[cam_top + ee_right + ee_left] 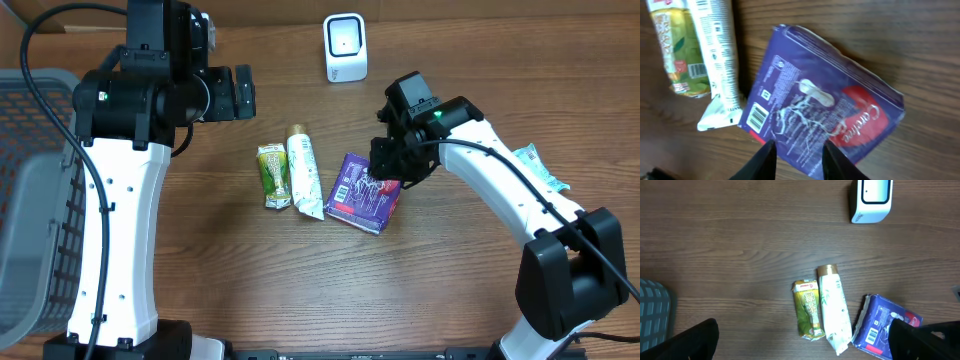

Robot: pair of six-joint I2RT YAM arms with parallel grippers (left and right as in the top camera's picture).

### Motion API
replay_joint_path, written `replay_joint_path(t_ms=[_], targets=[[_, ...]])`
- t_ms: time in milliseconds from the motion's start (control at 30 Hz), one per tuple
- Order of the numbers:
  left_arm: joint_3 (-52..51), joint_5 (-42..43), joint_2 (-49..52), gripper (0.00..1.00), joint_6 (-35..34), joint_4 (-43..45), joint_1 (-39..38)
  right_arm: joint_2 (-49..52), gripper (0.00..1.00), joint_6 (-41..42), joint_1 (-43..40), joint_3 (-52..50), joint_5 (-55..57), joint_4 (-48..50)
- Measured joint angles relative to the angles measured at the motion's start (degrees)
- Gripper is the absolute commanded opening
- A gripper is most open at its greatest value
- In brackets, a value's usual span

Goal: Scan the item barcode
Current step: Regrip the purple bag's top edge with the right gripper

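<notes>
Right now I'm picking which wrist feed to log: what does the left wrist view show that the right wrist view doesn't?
Only the left wrist view: the white box-shaped barcode scanner and a corner of the grey plastic basket. Only the right wrist view: the right gripper over the purple plastic pack and the pack's Carefree lettering. Both: that pack with its barcode, the green foil packet and the white gold-capped tube.
</notes>
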Motion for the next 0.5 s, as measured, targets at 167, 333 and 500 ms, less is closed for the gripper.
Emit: replay_joint_path(t_ms=[167,333,500], targets=[[0.0,0.0,0.0,1.0,0.0,0.0,0.0,0.0,0.56,-2.2,0.5,0.0,2.9,2.3],[0.0,0.0,0.0,0.99,0.0,0.0,0.0,0.1,0.87,-11.6,-1.7,-0.1,4.4,8.0],[0.0,0.0,0.0,1.0,0.0,0.0,0.0,2.2,0.89,-26.3,-5.6,-0.1,0.7,9.6]])
